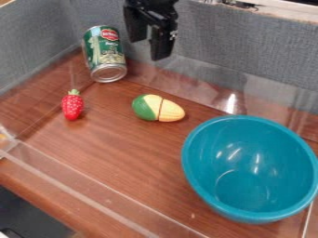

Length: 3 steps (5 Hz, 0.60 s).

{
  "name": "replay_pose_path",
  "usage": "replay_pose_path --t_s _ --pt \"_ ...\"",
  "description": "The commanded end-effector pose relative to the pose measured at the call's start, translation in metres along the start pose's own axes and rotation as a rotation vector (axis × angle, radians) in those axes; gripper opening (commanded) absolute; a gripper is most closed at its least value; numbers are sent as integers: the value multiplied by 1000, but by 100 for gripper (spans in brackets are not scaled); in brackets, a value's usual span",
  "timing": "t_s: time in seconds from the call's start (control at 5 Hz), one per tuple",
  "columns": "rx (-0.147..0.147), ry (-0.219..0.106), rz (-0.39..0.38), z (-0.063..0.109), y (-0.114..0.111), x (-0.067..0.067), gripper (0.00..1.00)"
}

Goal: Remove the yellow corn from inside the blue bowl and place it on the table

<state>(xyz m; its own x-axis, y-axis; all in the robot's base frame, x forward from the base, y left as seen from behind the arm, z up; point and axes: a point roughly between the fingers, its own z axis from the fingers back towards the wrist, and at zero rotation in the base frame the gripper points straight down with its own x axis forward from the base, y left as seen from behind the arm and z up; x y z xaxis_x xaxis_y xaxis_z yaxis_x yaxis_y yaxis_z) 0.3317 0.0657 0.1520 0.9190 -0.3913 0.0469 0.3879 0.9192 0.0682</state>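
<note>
On the table [74,153], near its middle, lies the corn [158,108], well clear of the empty bowl [248,167] by the right edge; overhead, the gripper [155,35] hangs with fingers spread, holding nothing, so the placing looks done.

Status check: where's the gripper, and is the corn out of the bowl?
Gripper open, empty, raised near the green tin can. Small yellow-orange toy corn lying on the wood-grain table, outside the empty teal-blue plastic bowl. Nothing in the way.

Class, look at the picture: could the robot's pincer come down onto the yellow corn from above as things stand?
Probably yes. The yellow corn lies alone on the table, outside the blue bowl, uncovered. The open pincer hangs empty up behind it.
</note>
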Motion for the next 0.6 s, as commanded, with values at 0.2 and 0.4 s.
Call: replay_pose_path --t_s 0.2,0.4 --pt "33 -39 27 6 -4 -8 100" --pt "28 -34 16 -12 -15 -9 100"
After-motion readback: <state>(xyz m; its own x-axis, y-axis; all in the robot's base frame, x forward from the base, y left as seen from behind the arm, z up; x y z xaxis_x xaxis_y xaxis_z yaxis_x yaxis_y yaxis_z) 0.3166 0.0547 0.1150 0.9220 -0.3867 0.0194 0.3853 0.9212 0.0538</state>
